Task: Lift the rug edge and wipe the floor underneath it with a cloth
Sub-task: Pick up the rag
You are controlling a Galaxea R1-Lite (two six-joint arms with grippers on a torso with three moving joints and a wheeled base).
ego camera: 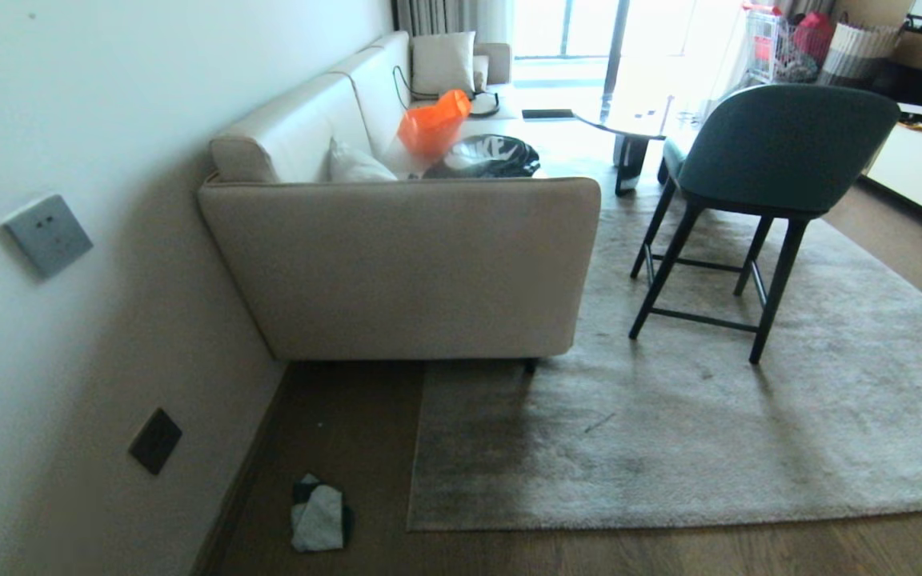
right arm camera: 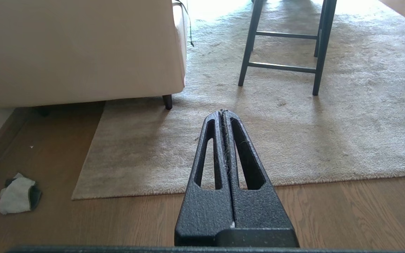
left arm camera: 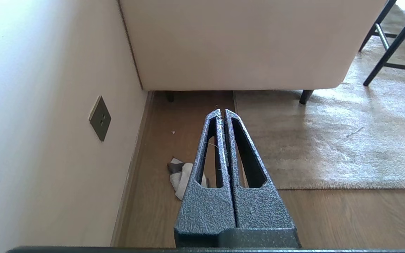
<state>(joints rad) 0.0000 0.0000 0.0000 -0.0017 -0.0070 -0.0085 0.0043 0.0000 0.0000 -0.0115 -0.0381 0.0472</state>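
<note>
A large grey-beige plush rug lies flat on the brown wood floor [ego camera: 669, 552]. Its near rug edge [ego camera: 669, 516] runs straight to a square corner [ego camera: 411, 524]. A small crumpled pale grey cloth [ego camera: 318, 516] lies on the bare floor near the wall, left of that corner. Neither arm shows in the head view. My left gripper [left arm camera: 222, 111] hangs shut and empty above the floor, with the cloth [left arm camera: 183, 177] partly behind its left finger. My right gripper [right arm camera: 222, 112] is shut and empty too, high over the rug edge [right arm camera: 329, 179], the cloth [right arm camera: 16, 195] far off to its side.
A beige sofa [ego camera: 405, 264] stands against the wall, its near leg on the rug. A dark green chair [ego camera: 757, 160] on thin black legs stands on the rug to the right. The wall [ego camera: 69, 320] with a socket [ego camera: 154, 440] runs close beside the cloth.
</note>
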